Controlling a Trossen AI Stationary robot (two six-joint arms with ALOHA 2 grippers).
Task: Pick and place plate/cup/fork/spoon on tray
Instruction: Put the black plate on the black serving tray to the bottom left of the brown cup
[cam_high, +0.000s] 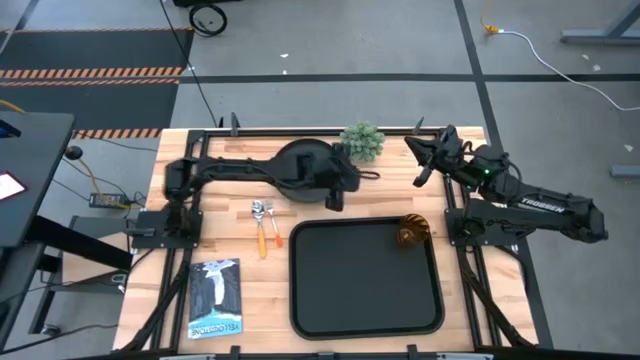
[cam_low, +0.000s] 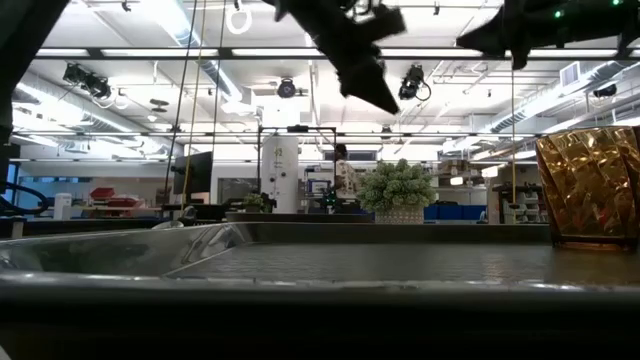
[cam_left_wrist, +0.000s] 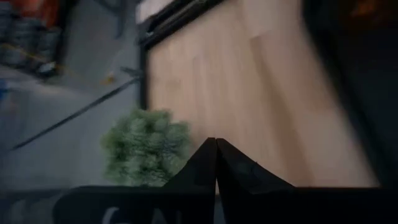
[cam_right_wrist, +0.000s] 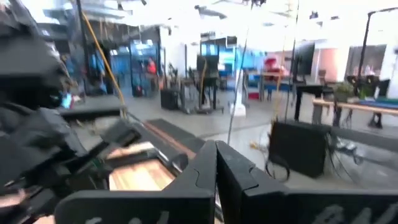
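The left claw (cam_high: 338, 198) hung just past the plate's right edge, fingers pressed together on nothing visible, the plate apparently still flat on the table (cam_high: 240, 300); judged from that, a good lift needed the fingers reopened and one slid under the raised rim; the fork (cam_high: 259, 222) and spoon (cam_high: 272, 222) lay near, below-left of it; the tray (cam_high: 365, 325) sat just beneath, holding only the cup (cam_high: 412, 231) in its far right corner; the right claw (cam_high: 432, 160) waited raised beyond the cup, fingers together.
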